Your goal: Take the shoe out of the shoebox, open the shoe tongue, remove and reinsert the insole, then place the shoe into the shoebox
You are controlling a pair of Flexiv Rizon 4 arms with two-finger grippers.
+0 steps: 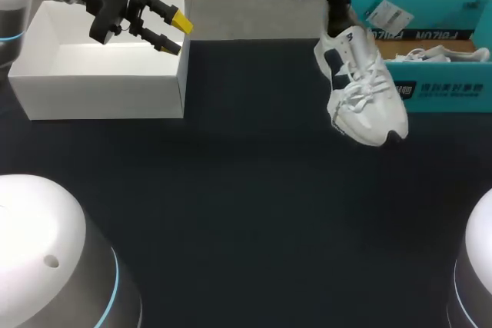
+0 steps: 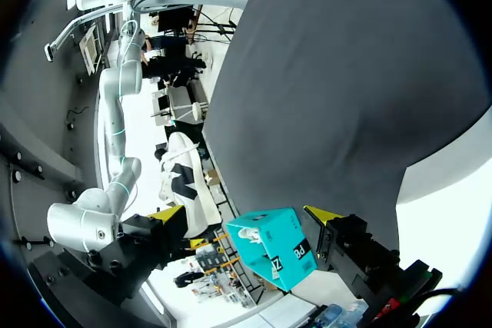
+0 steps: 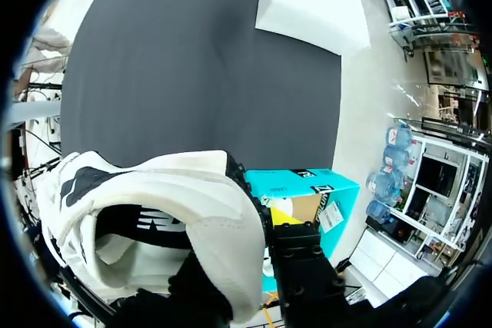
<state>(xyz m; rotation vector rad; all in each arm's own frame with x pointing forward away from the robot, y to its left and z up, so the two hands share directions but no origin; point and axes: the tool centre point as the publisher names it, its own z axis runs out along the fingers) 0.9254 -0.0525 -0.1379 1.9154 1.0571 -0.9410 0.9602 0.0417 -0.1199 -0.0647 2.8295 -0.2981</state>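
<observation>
A white shoe (image 1: 361, 86) with dark side patches hangs toe-down above the dark table, just in front of the teal shoebox (image 1: 442, 86). My right gripper (image 1: 338, 22) is shut on its heel collar. In the right wrist view the shoe (image 3: 177, 205) fills the space before the gripper (image 3: 261, 228), with one finger (image 3: 296, 247) outside the heel and the other hidden inside. A second white shoe (image 1: 438, 54) lies in the shoebox. My left gripper (image 1: 173, 32) stands open and empty above the white box (image 1: 100, 74), far from the shoe.
The white open box sits at the table's back left. The dark mat (image 1: 246, 205) stretches between the white box and the shoebox. In the left wrist view the teal shoebox (image 2: 273, 247) and the hanging shoe (image 2: 184, 182) show far ahead of the open left gripper (image 2: 246, 217).
</observation>
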